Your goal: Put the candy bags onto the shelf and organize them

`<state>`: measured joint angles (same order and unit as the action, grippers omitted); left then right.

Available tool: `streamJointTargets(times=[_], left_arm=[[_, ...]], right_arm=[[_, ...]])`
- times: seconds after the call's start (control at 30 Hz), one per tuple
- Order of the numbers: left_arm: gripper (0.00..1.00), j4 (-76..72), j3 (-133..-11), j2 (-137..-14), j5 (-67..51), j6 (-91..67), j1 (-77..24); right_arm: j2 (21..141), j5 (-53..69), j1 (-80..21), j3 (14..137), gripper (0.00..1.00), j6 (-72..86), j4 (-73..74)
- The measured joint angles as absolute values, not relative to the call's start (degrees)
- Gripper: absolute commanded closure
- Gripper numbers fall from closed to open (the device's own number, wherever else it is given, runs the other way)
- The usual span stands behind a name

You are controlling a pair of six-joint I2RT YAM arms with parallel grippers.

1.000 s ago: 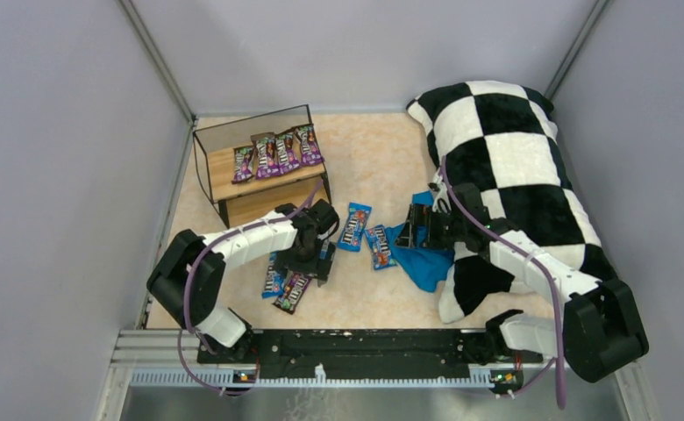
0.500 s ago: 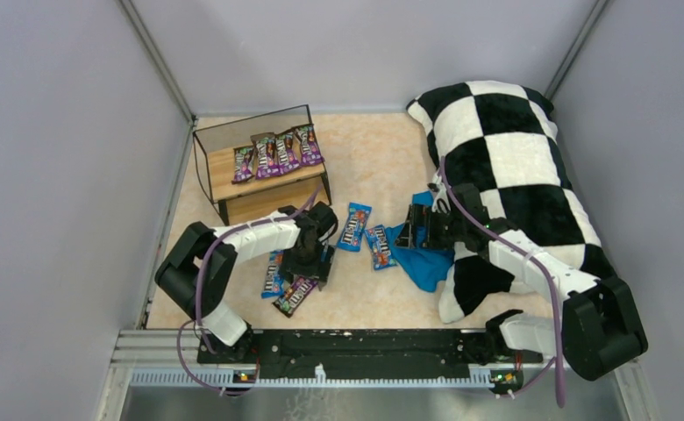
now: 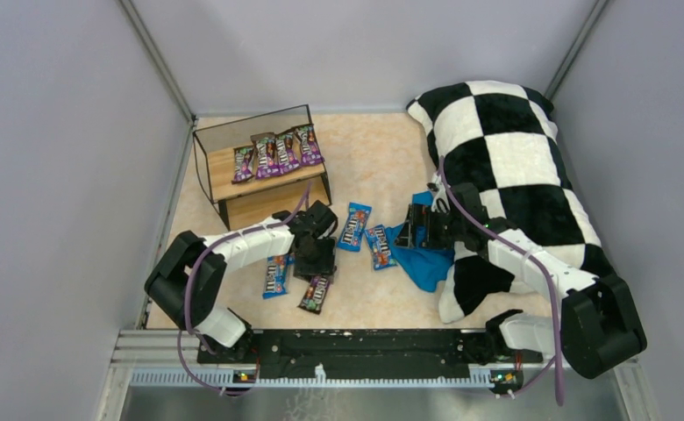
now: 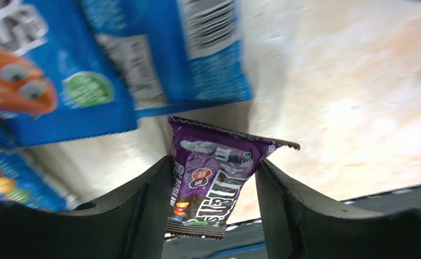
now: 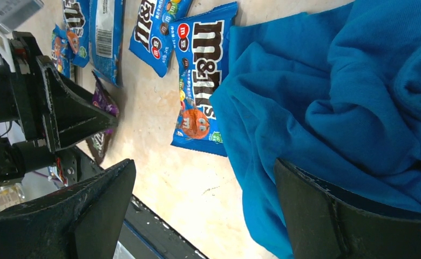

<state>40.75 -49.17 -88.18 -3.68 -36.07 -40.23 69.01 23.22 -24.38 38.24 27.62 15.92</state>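
Left claw grips purple candy bag between its fingers.

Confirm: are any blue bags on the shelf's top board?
No, the top board of the shelf carries only four purple bags, side by side.

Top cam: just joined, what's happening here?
The left claw has a purple candy bag pinched between its fingers, on the table side in front of the shelf. Four purple bags already lie in a row on the shelf's top board. At least three blue bags lie loose on the table. The right claw is open over the blue cloth, holding nothing.
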Motion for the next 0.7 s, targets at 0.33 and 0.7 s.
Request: streamJointTargets(times=[0.33, 0.7], left_arm=[[0.05, 27.14, -48.77, -87.64, -10.9, -43.64, -41.06], [0.08, 34.26, -49.63, -87.59, -2.7, -42.11, -51.0]], right_arm=[[68.75, 23.0, -24.38, 38.24, 0.01, 27.0, 16.86], [68.38, 22.7, -24.38, 38.24, 0.01, 26.68, 16.93]])
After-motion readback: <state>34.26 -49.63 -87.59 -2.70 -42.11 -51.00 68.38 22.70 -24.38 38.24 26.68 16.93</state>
